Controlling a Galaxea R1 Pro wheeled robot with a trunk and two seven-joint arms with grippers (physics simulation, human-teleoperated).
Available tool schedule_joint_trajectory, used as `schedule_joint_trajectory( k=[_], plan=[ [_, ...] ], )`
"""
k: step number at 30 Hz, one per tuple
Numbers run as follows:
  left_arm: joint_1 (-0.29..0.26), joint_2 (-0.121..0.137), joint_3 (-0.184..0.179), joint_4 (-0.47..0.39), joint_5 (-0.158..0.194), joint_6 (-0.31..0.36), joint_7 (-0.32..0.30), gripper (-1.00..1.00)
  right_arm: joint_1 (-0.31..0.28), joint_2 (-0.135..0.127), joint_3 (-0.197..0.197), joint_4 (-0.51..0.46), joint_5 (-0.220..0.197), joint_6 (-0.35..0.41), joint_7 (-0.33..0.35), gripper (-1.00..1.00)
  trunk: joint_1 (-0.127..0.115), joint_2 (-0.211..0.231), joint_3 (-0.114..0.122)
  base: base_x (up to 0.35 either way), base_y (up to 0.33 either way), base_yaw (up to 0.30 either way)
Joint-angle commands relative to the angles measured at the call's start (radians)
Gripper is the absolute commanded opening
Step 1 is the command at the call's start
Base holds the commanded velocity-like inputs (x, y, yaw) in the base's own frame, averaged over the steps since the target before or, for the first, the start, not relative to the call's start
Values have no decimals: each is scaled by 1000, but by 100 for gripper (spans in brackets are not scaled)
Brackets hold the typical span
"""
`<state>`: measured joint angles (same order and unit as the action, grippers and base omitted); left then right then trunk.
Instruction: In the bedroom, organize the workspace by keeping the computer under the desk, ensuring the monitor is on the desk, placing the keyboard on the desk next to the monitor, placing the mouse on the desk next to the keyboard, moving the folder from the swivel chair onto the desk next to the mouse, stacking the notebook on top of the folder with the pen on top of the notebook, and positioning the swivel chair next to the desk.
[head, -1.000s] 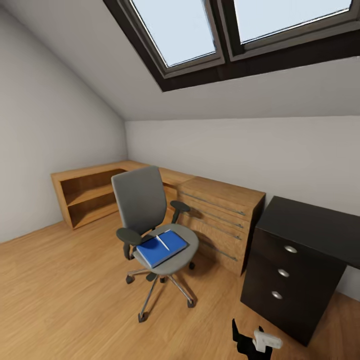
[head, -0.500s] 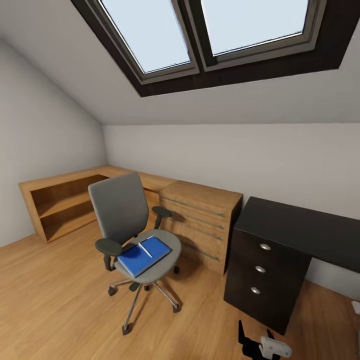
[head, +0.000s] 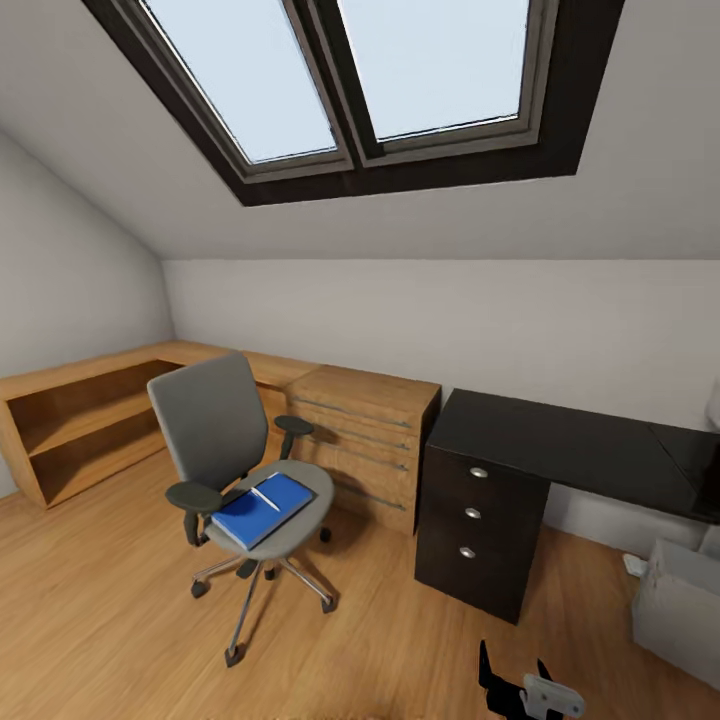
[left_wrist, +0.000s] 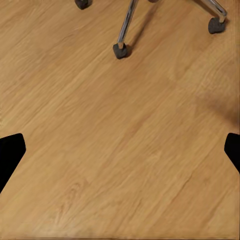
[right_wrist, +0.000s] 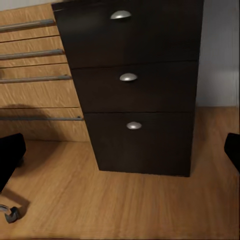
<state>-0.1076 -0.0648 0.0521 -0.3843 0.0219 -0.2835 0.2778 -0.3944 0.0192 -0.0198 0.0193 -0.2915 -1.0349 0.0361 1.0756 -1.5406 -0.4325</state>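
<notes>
View has swung right since the earlier frame, bringing more of the black desk (head: 560, 445) and a grey-white computer (head: 678, 612) on the floor at its right end into sight. One grey swivel chair (head: 225, 440) stands left of the wooden cabinet (head: 372, 440), seat holding one blue folder (head: 262, 508) with one white pen (head: 264, 499) on top; desk unit has three drawers (right_wrist: 131, 80). Left gripper (left_wrist: 120, 150) and right gripper (right_wrist: 120, 150) both spread wide, holding nothing.
</notes>
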Motion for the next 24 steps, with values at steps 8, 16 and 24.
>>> schedule_joint_trajectory(
  k=[8,16,24],
  plan=[
    [-1,-1,6,1,7,-1,-2,100,-1,1,-2,2,-3,0,4,100,-31,56,32,-153,89,-254],
    [-1,-2,5,15,10,2,-2,100,-1,0,-2,2,-2,5,4,100,-62,112,64,-17,10,-253],
    [-1,-3,5,24,10,3,-2,100,-1,0,-2,1,-2,8,4,100,-93,168,97,-3,2,-251]
  ],
)
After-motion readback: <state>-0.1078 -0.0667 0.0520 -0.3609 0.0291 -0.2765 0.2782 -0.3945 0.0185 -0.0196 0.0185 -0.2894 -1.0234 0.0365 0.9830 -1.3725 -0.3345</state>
